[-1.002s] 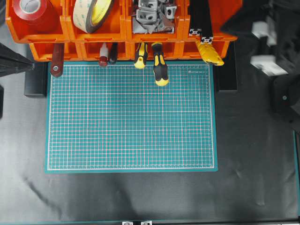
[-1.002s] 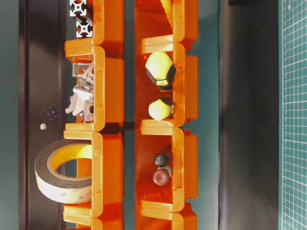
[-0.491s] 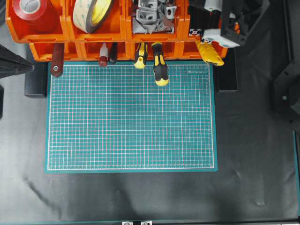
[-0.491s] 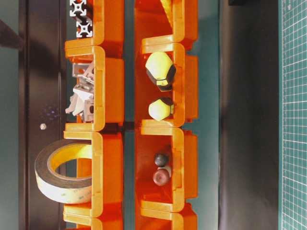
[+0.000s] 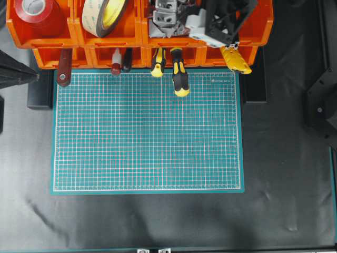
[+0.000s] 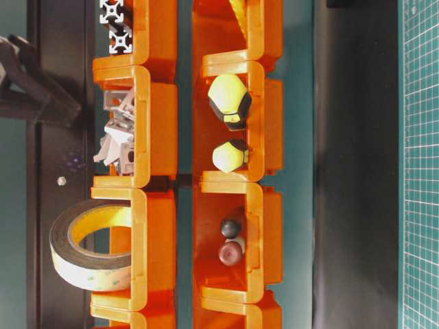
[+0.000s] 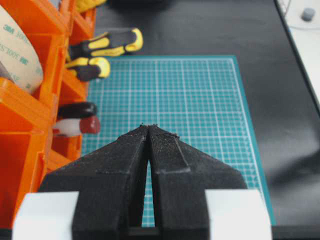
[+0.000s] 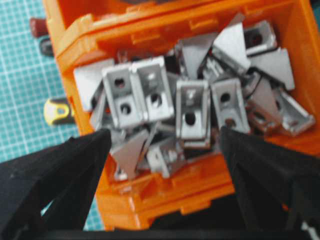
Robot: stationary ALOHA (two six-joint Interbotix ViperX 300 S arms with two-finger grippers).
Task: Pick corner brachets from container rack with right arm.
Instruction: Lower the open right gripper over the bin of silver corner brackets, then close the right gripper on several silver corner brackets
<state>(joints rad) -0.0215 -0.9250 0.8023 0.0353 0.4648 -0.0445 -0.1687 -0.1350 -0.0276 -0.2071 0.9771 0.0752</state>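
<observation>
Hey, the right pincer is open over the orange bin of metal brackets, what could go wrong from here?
1. The small silver-grey cast-metal corner brackets lie heaped and interlocked, so the right pincer may grab several or drag neighbours out.
2. Its wide-spread fingers sit close to the walls of the orange plastic bin; descending, one might strike the rim.

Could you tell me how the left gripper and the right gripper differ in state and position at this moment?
The left gripper has its fingers pressed together, while the right gripper has its fingers spread wide. The left gripper points over the green cutting mat, beside the orange bins; the right gripper hangs above the bin of metal brackets. Both have black, tapered fingers and hold nothing.
</observation>
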